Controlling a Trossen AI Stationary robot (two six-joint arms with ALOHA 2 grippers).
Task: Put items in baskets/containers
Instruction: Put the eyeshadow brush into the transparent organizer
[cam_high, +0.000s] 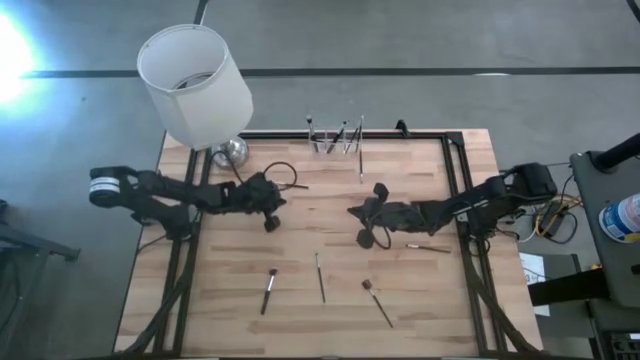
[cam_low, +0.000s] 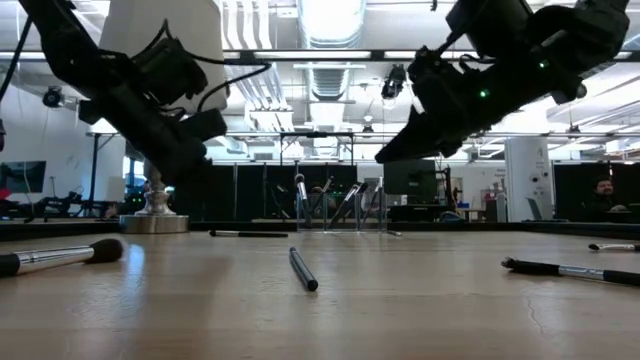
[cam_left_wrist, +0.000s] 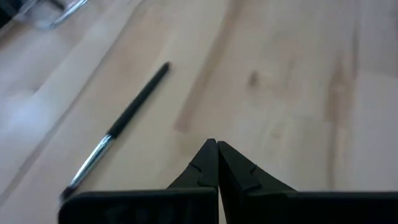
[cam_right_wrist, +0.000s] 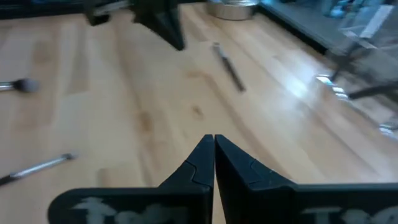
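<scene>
Open counter between the arms, clutter at the edges

Bare counter (cam_high: 320, 215) lay mid-table; loose brushes (cam_high: 320, 278) dotted the near strip, while the lamp (cam_high: 195, 85) and holder (cam_high: 335, 140) blocked the far edge.

You find no fully readable text, label, brand or number anywhere; the right gripper's base carries partly legible white lettering.

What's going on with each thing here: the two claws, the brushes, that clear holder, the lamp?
Left gripper: shut, empty, above the table.
Right gripper: shut, empty, above the table.
Clear holder: upright at the far edge, several brushes standing inside.
Loose brushes: lying flat on the table.
Lamp: standing, far left corner.
</scene>
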